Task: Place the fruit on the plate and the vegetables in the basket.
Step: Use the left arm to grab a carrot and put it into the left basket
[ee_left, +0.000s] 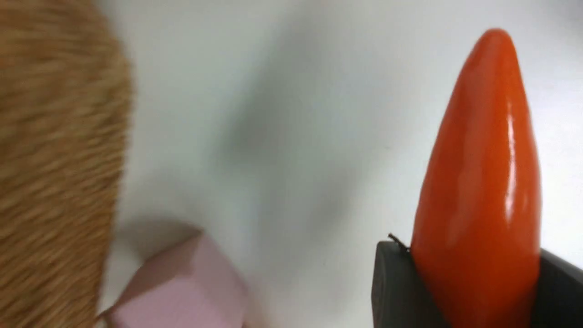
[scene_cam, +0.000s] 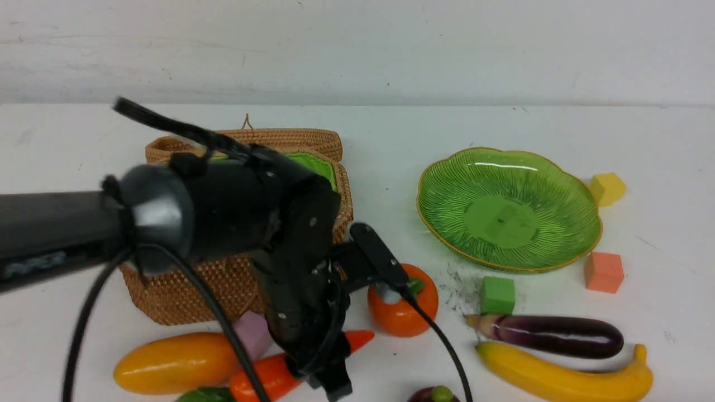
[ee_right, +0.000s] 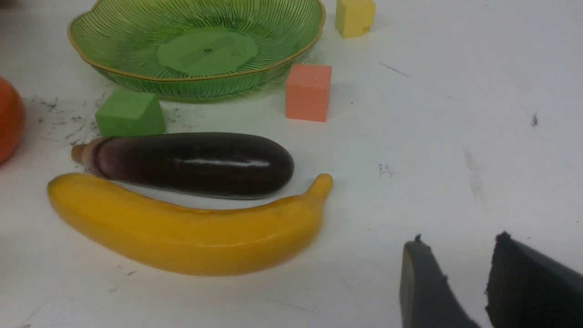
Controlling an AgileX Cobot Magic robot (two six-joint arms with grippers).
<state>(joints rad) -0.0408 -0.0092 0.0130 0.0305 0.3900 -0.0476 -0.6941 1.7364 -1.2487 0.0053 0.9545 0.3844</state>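
Left hand (ee_left: pixel 476 278) clamps carrot (ee_left: pixel 483 150); leaves (scene_cam: pixel 204 395) probably cropped.

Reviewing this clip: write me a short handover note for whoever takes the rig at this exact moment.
Left gripper: shut on the carrot, in front of the basket; whether it is lifted, I cannot tell.
Right gripper: open, holding nothing, near the banana.
Plate: empty. The basket's inside is mostly hidden by the left arm.
Not yet placed: mango, persimmon, mangosteen, banana, eggplant.
Done: nothing visibly placed.
Left: carrot and eggplant into the basket, the four fruits onto the plate.
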